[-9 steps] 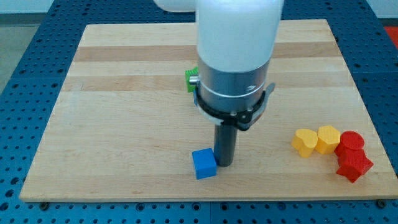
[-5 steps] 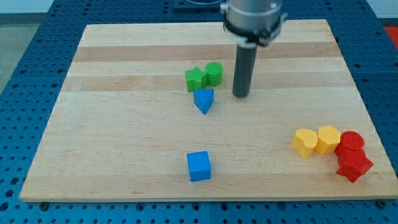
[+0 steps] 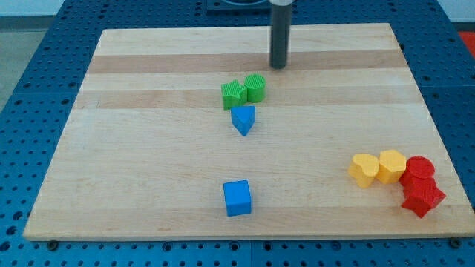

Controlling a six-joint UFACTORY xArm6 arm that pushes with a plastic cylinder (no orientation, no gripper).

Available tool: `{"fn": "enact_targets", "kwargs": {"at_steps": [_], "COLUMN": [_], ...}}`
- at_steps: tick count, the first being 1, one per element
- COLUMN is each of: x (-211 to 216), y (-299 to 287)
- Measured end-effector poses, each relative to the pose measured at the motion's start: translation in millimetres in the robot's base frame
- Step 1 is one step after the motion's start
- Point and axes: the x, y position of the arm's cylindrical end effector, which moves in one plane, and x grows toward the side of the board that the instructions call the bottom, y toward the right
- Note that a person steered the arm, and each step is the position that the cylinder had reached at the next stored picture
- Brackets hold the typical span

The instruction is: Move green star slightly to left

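Two green blocks touch each other just above the board's middle. The left one [image 3: 234, 94] is angular and looks like the green star. The right one [image 3: 255, 87] is rounder. My tip [image 3: 277, 67] is down on the board, up and to the right of both green blocks and apart from them. A blue triangular block [image 3: 243, 119] sits just below the green pair.
A blue cube [image 3: 237, 198] lies near the board's bottom edge. At the view's lower right, two yellow blocks [image 3: 364, 169] [image 3: 392, 165] and two red blocks [image 3: 419, 167] [image 3: 423, 197] sit clustered near the wooden board's [image 3: 148, 148] right edge.
The rod has moved from beside the blue cube near the bottom up past the green blocks to the board's top. The blue cube shifted slightly left at the start. Other blocks stayed put.
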Motion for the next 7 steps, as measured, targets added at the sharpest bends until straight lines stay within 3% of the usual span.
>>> {"fn": "enact_targets", "kwargs": {"at_steps": [1,2,5,7], "x": [59,90,97,157], "y": [-3,-26,-84,-92]}}
